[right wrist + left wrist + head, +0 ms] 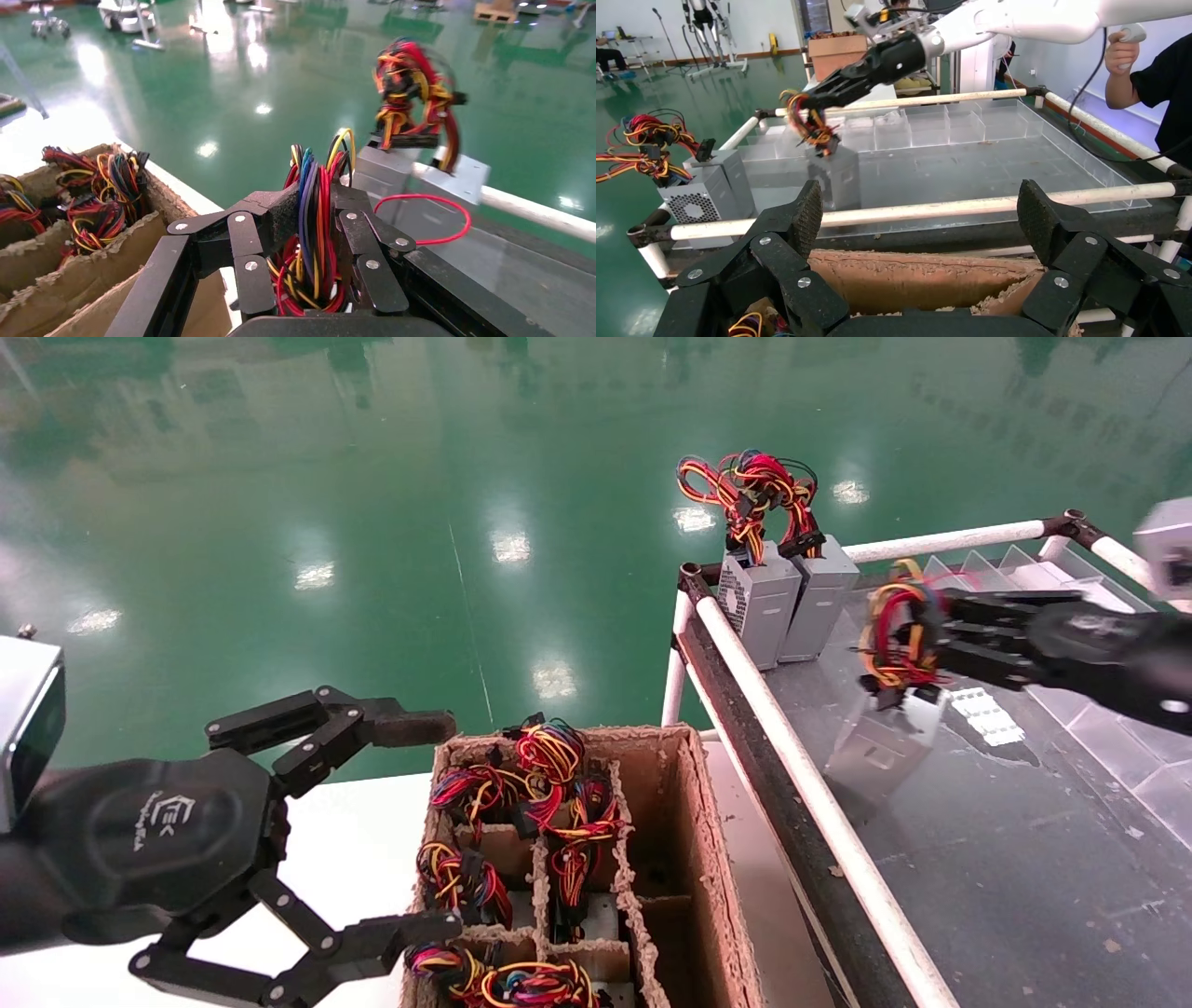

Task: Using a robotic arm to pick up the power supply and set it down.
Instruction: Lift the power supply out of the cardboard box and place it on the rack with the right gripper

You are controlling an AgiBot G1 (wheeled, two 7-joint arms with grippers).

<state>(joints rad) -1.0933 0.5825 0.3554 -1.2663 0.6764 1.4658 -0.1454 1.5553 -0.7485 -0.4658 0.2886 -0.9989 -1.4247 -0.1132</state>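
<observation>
1. The right gripper (917,645) is clamped on the wire bundle (892,633) of a power supply (885,742). In the right wrist view its fingers (362,242) pinch the red, yellow and blue strands between them.
2. The grey box hangs tilted below that bundle, over the dark tray surface (1024,859) inside the white-railed cart. Its lower corner looks close to or just touching the surface; I cannot tell which.
3. Two more power supplies (787,603) stand upright side by side in the tray's far corner, well apart from the held one.
4. The cardboard divider box (689,859) on the white table beside the cart holds several units with wire bundles showing; some compartments look empty.
5. The left gripper (372,831) hovers wide open and empty beside that box.
6. Judgement: pickup is done; what remains is finishing the carry, lowering the box until it sits, releasing the wires and withdrawing.
</observation>
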